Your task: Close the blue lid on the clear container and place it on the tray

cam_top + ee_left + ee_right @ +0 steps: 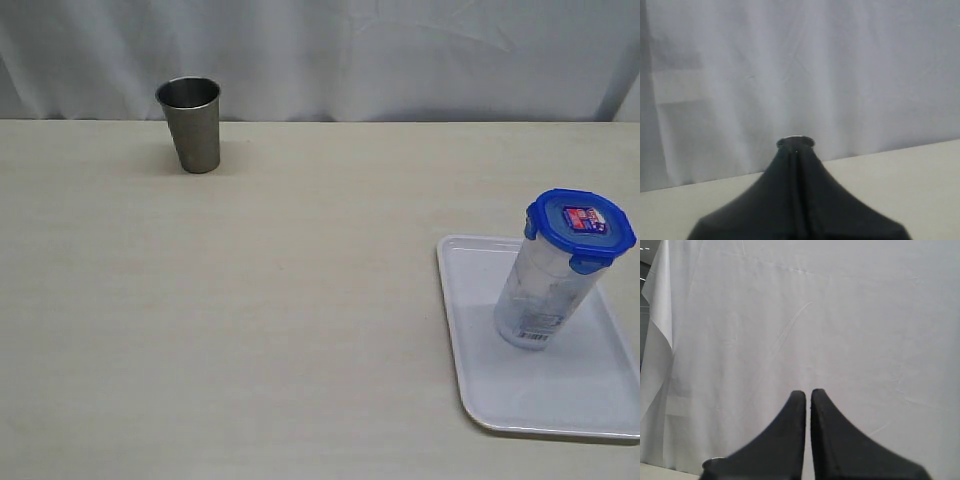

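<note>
Blue sits on clear: the lid [581, 222] caps the container [545, 292], sticker side up. The container stands on its base inside the tray [540, 395], on the far half and near the middle from left to right. The flaps I can make out in the exterior view look folded down against the wall. Those on the far side are hidden, so I cannot say that every one has snapped.

My left gripper [796, 150] is closed, tips pressed together with nothing between them. It points across the table [300, 300] toward the curtain [400, 50], and the rim of the cup [795, 142] shows just past its tips. My right gripper [808, 397] is closed and empty too, with only a hairline slit between the tips, and it faces the curtain. Neither arm shows in the exterior view, so I judge both to be well apart from the tray.

As I read it, both halves of the job are done: the lid is on and the container is on the tray. At most, the hidden flaps need a check. The cup, at the far left of the table, plays no part.
</note>
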Controlling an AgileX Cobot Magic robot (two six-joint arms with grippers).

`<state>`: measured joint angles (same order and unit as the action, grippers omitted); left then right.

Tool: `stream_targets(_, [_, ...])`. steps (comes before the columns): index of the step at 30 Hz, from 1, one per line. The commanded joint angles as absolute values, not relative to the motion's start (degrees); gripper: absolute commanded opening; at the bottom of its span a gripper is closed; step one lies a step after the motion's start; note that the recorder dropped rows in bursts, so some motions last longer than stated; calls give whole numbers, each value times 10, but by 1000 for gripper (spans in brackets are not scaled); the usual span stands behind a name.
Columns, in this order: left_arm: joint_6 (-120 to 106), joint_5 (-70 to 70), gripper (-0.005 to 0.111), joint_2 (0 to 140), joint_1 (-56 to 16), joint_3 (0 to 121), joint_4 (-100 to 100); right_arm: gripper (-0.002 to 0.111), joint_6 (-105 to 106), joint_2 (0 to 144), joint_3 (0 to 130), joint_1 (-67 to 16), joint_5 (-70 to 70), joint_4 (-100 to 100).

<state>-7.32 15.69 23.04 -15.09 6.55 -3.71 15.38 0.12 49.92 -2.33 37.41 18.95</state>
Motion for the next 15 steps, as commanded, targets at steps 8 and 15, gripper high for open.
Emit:
stream_targets(8, [-57,90,0,47,-52,0,-37,4,152,0,499,-21,378,192])
stream_targets(15, [-57,40,0,0,-32,0,-35,4,152,0,499,-21,378,192])
